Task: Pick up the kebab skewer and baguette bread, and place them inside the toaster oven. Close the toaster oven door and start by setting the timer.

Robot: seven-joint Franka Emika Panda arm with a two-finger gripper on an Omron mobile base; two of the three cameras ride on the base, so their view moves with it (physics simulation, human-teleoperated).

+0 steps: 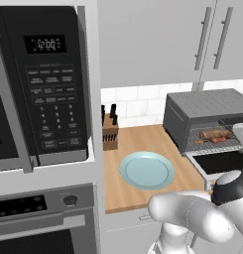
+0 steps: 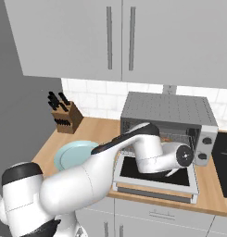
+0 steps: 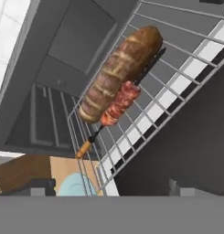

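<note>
The toaster oven [image 1: 207,106] [image 2: 168,109] stands on the counter with its door [image 1: 227,161] [image 2: 154,183] folded down flat. On the wire rack [image 3: 177,77] inside lie the baguette bread [image 3: 120,71] [image 1: 215,133] and, touching its side, the kebab skewer [image 3: 120,105] [image 1: 217,140]. My gripper [image 3: 112,187] hovers just in front of the rack above the open door, a little back from both foods. It is open, its fingertips wide apart with nothing between them. In the right base view my arm hides the oven's mouth.
A pale blue plate [image 1: 147,170] [image 2: 71,155] lies bare on the wooden counter left of the oven. A knife block [image 1: 109,130] [image 2: 66,115] stands at the back wall. The oven's knobs [image 2: 206,141] are on its right face. A black microwave [image 1: 43,84] sits far left.
</note>
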